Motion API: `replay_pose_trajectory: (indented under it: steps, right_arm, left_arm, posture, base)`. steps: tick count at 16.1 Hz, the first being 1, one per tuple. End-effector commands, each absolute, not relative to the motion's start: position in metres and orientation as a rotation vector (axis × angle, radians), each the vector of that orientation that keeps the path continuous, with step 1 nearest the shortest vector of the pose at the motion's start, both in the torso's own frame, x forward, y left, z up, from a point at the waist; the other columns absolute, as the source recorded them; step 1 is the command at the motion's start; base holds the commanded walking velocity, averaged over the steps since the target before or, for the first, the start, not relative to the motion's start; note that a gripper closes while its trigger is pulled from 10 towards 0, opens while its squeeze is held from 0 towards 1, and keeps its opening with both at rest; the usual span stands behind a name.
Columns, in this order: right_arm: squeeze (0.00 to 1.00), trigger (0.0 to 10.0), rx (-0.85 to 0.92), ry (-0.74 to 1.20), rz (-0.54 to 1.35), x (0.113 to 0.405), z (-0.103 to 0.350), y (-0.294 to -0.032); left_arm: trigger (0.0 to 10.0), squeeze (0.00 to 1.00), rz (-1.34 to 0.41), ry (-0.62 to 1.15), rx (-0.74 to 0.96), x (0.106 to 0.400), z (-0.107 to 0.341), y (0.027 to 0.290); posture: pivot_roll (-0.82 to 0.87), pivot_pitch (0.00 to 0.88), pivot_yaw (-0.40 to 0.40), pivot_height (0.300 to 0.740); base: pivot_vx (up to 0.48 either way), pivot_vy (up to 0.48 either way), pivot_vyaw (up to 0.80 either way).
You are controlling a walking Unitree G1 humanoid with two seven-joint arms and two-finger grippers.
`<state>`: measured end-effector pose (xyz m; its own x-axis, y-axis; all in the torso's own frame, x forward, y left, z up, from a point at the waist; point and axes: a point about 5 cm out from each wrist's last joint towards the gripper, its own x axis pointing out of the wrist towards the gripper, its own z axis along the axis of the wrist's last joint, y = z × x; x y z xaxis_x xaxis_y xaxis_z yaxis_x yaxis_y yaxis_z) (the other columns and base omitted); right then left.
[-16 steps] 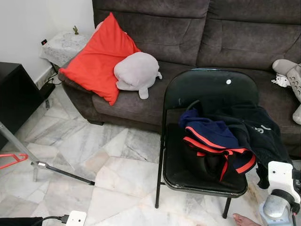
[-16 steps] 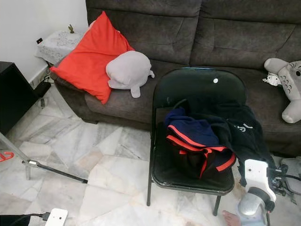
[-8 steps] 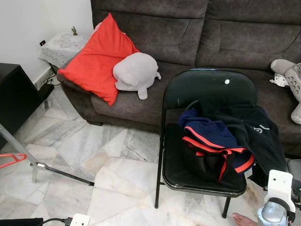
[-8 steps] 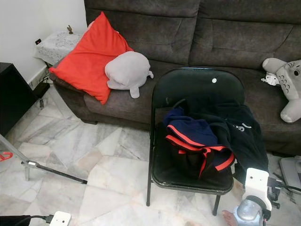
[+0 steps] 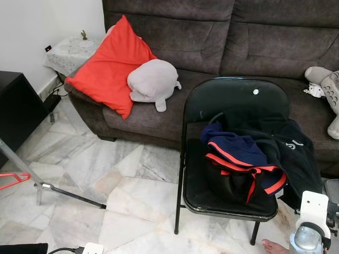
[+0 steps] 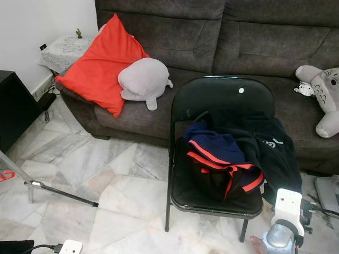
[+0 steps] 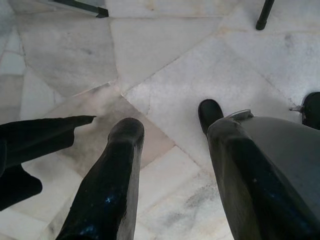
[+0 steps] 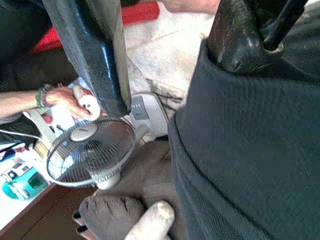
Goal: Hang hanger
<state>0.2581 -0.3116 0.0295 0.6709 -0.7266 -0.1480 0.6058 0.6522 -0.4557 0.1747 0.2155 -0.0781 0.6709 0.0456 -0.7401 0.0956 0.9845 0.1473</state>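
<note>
A red hanger (image 5: 12, 180) pokes in at the far left, beside a slanted metal rack leg (image 5: 63, 192). On the black folding chair (image 5: 233, 100) lies a heap of dark clothes: a navy and red garment (image 5: 238, 156) and a black jacket (image 5: 288, 151). A dark curved hook (image 5: 214, 117) sticks up from the heap. My right arm (image 5: 312, 219) hangs low at the chair's right front corner. In its wrist view the right gripper (image 8: 170, 85) is open, with dark cloth (image 8: 250, 160) lying against one finger. My left gripper (image 7: 175, 127) is open over bare marble floor.
A dark sofa (image 5: 222, 37) behind the chair carries a red cushion (image 5: 111, 66) and a grey plush (image 5: 153, 79). A person's bare foot (image 5: 273, 246) is by the chair leg. A charger with its cable (image 5: 87, 247) lies on the floor. A fan (image 8: 90, 150) and a person's arm (image 8: 30, 102) appear in the right wrist view.
My right arm has sunk a little lower at the bottom right corner. The head view has shifted slightly; the chair, clothes and hanger stay put.
</note>
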Motion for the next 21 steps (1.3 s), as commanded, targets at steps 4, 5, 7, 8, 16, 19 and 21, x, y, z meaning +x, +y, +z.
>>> replay_pose_trajectory:
  steps: [4, 5, 7, 8, 16, 19, 21]
  right_arm:
    - [0.0, 10.0, -0.343, 0.314, -0.778, 0.256, 0.028, -0.312]
    - [0.0, 10.0, -0.342, 0.315, -0.774, 0.256, 0.028, -0.313]
    - [0.0, 10.0, -0.346, 0.296, -0.764, 0.257, 0.03, -0.312]
    - [0.0, 10.0, -0.348, 0.28, -0.756, 0.259, 0.032, -0.311]
    - [0.0, 10.0, -0.347, 0.285, -0.749, 0.258, 0.031, -0.312]
    - [0.0, 10.0, -0.346, 0.286, -0.747, 0.257, 0.03, -0.312]
    - [0.0, 10.0, -0.352, 0.294, -0.753, 0.256, 0.029, -0.313]
  left_arm:
    - [10.0, 0.0, -0.02, 0.849, 0.193, 0.172, -0.078, 0.224]
    - [10.0, 0.0, -0.022, 0.843, 0.193, 0.172, -0.077, 0.225]
    - [10.0, 0.0, -0.024, 0.839, 0.192, 0.172, -0.077, 0.225]
    - [10.0, 0.0, -0.025, 0.834, 0.192, 0.172, -0.077, 0.227]
    - [10.0, 0.0, -0.037, 0.818, 0.192, 0.18, -0.074, 0.223]
    - [10.0, 0.0, -0.047, 0.818, 0.185, 0.18, -0.074, 0.221]
    - [10.0, 0.0, -0.046, 0.818, 0.186, 0.179, -0.075, 0.219]
  posture:
    - [-0.03, 0.163, 0.049, 0.74]
    - [-0.03, 0.165, 0.048, 0.735]
    - [-0.03, 0.165, 0.048, 0.721]
    - [-0.03, 0.166, 0.048, 0.721]
    - [-0.03, 0.167, 0.048, 0.721]
    - [-0.03, 0.167, 0.049, 0.721]
    - [-0.03, 0.166, 0.048, 0.721]
  base:
    - [0.0, 0.0, 0.0]
    - [0.0, 0.0, 0.0]
    - [0.0, 0.0, 0.0]
    - [0.0, 0.0, 0.0]
    - [0.0, 0.0, 0.0]
    - [0.08, 0.0, 0.0]
    - [0.24, 0.0, 0.0]
